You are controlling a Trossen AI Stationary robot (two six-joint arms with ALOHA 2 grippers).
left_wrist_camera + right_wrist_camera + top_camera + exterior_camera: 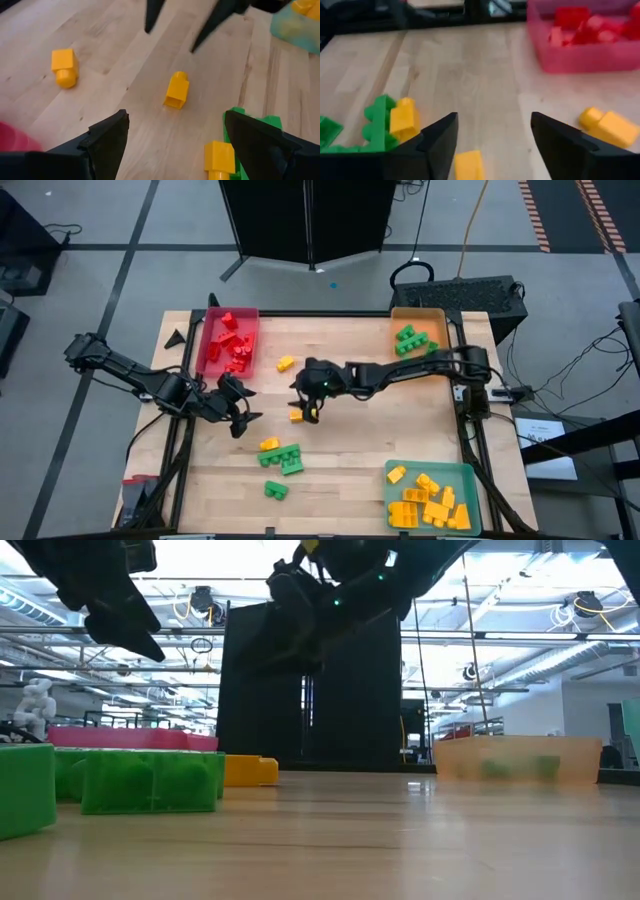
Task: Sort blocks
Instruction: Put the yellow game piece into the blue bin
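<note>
Position is what your next move turns on: the right gripper (308,406) hangs over the middle of the bench (380,430) with a small yellow block (297,416) directly beneath it. In the right wrist view that block (468,165) sits just ahead of and between the fingers, slightly toward one of them, so you need only a short descent with a small sideways trim. The fingers are spread and hold nothing.

The left gripper (238,402) is also released and empty, hovering close by on the red tray (205,345) side, and it looks onto the same block (177,90). From there the block's long axis runs roughly toward the right arm's fingertips. The right arm is clearly nearer, so let it take the pick; the teal tray (470,480) already holds yellow blocks.
</note>
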